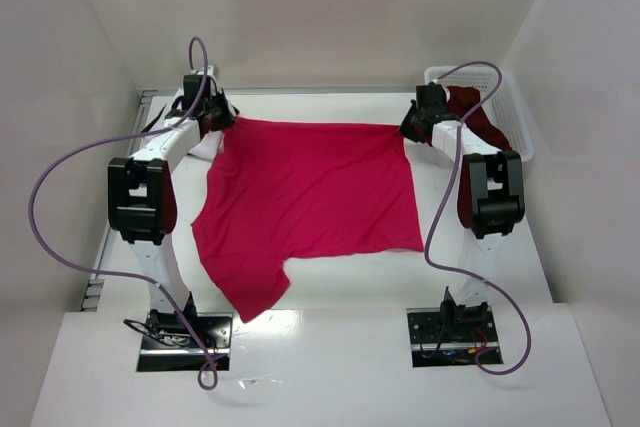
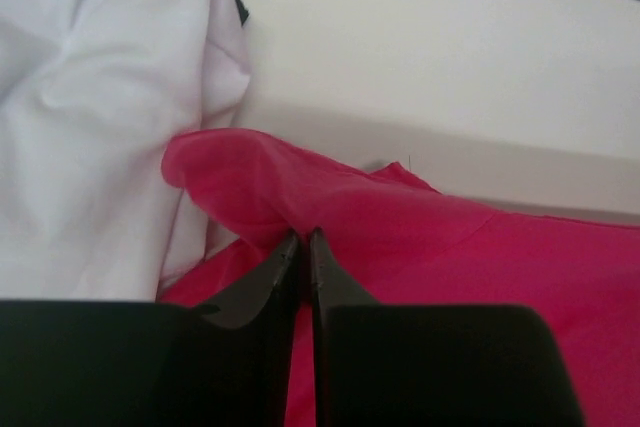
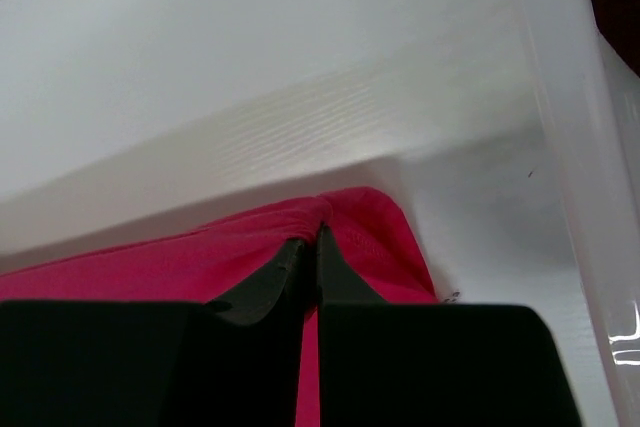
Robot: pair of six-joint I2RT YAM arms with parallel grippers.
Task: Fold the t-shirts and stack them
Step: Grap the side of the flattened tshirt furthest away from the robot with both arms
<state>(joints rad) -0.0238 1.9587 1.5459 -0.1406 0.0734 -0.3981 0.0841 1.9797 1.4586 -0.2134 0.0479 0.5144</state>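
Early in the job, by the look of it. Clamped with the left gripper (image 2: 303, 237) onto the far-left corner of the crimson t-shirt (image 1: 310, 202), with jaws pressed tight on a raised ridge of red cloth. Clamped likewise with the right gripper (image 3: 305, 237) onto the far-right corner, with tips closed over the hem. Holding that far edge stretched between the two arms, with the rest of the cloth spread open across the middle of the table (image 1: 340, 287) and one sleeve trailing toward the near left. Cannot tell whether the held edge is lifted or lying on the surface.

No fold visible in the red cloth, so probably at the laying-out step or just ahead of a first fold. Nothing folded and nothing stacked anywhere in view. Left to do, as judged: fold the crimson one, then take up, fold and pile the other two.

Counting three shirts:
- One crimson, on the table.
- One white t-shirt (image 2: 90, 147) with dark trim, crumpled at the far left just beside the left gripper and touching the red corner.
- One maroon t-shirt (image 1: 483, 119), lying inside the basket (image 1: 518, 122) at the far right.

Counting also one basket and two grippers, both gripping the same garment.
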